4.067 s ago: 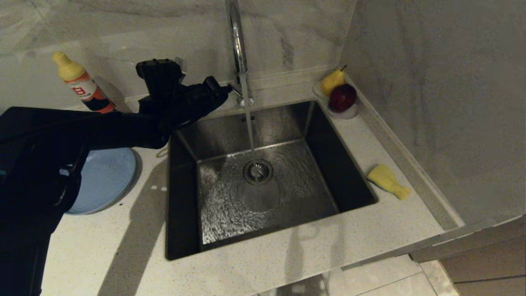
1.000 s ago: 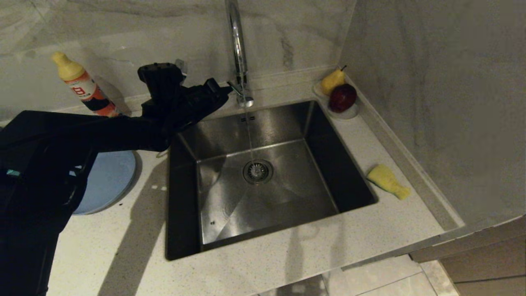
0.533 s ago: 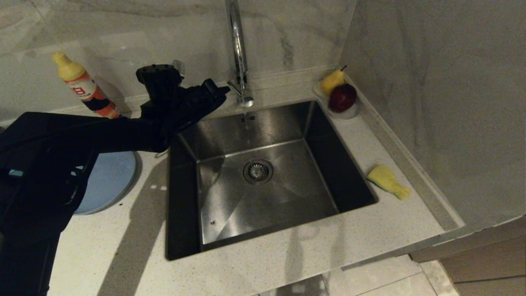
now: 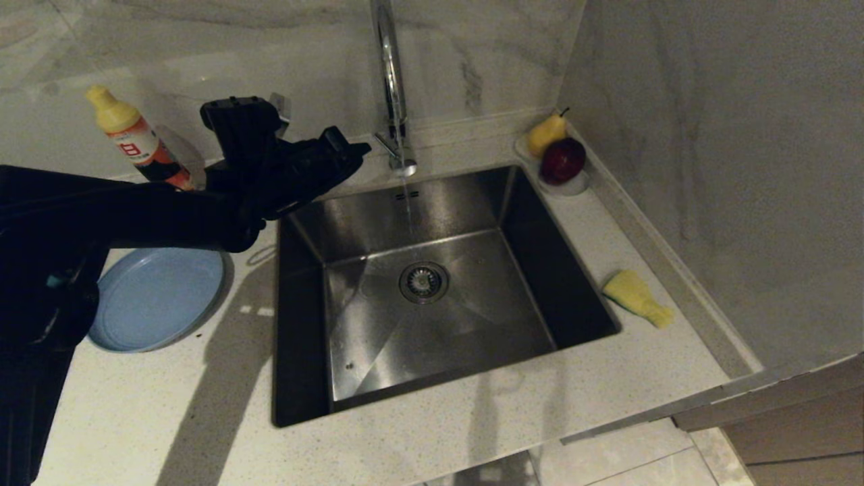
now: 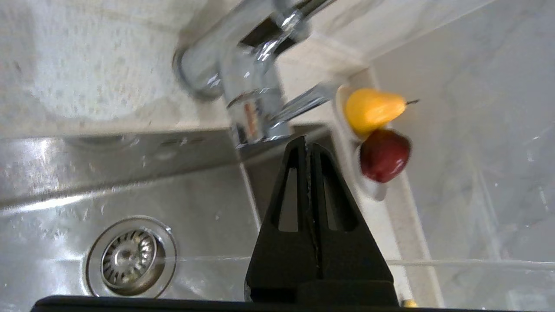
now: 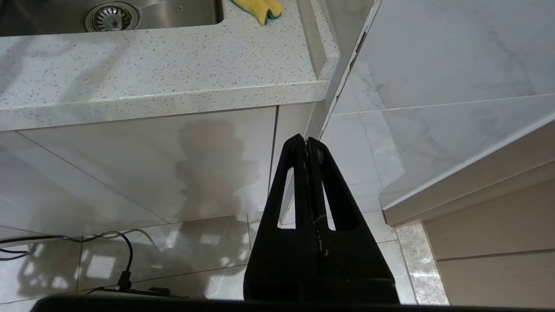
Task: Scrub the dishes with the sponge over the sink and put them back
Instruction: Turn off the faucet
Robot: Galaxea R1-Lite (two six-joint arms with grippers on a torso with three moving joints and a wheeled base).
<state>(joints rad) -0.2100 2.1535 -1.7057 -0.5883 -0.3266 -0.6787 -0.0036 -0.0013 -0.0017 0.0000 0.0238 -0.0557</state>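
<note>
One sponge [image 4: 637,298] is lying flat on the worktop [image 4: 472,432] just right of the sink [image 4: 432,297], its long axis running diagonally, the narrow end pointing toward the near right wall. The sink is holding no dishes; a thin stream is falling from the tap [image 4: 391,81] toward the drain strainer [image 4: 423,281]. Left of the sink, a light-blue plate [image 4: 158,297] is sitting empty. Behind the sink's right corner, a small dish [image 4: 570,185] is holding a pear [image 4: 545,133] and a red apple [image 4: 562,160]. The left gripper [image 4: 354,152] is hovering at the sink's back left corner, fingers pressed together, holding nothing. The right gripper [image 6: 307,143] is hanging in front of the worktop edge, fingers pressed together.
</note>
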